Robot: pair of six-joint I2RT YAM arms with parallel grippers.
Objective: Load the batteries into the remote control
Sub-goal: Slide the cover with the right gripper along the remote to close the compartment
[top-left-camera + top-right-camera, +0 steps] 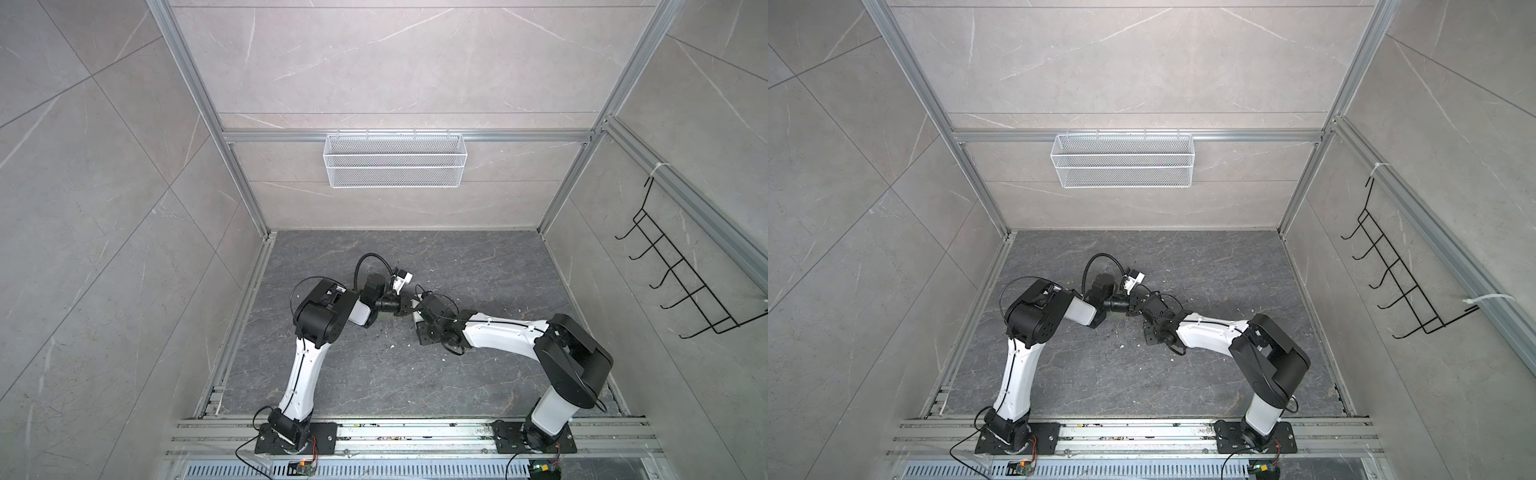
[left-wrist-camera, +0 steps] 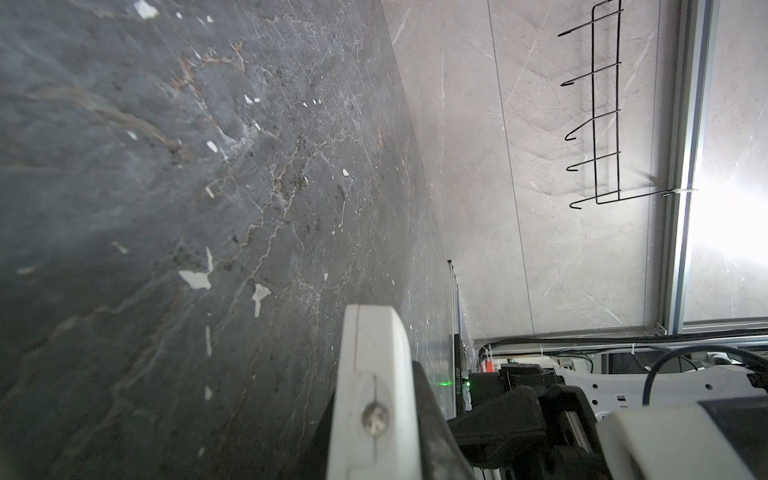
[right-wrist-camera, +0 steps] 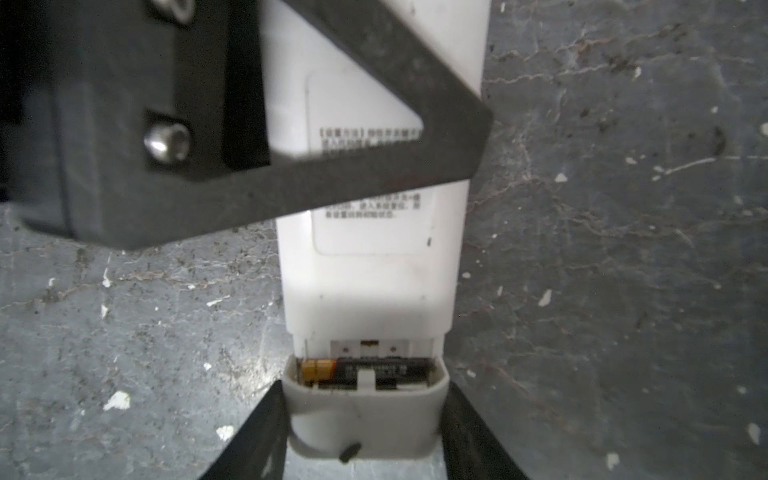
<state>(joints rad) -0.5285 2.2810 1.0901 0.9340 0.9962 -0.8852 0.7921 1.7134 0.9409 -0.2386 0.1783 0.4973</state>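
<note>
The white remote control [image 3: 365, 270] lies back-up over the dark floor, and my right gripper [image 3: 365, 419] is shut on its near end, one black finger on each side. A narrow gap at that end shows one of the batteries [image 3: 374, 370], dark with an orange band, seated in the compartment. No other battery is in view. My left gripper [image 2: 376, 332] is shut on the remote, and its black finger [image 3: 353, 183] lies across the remote's labelled back. In both top views the left gripper [image 1: 405, 308] and the right gripper [image 1: 417, 322] meet at mid floor.
White specks [image 1: 392, 346] are scattered on the dark stone floor. A white wire basket [image 1: 394, 160] hangs on the back wall and a black hook rack [image 1: 685, 270] on the right wall. Aluminium rails run along the front edge.
</note>
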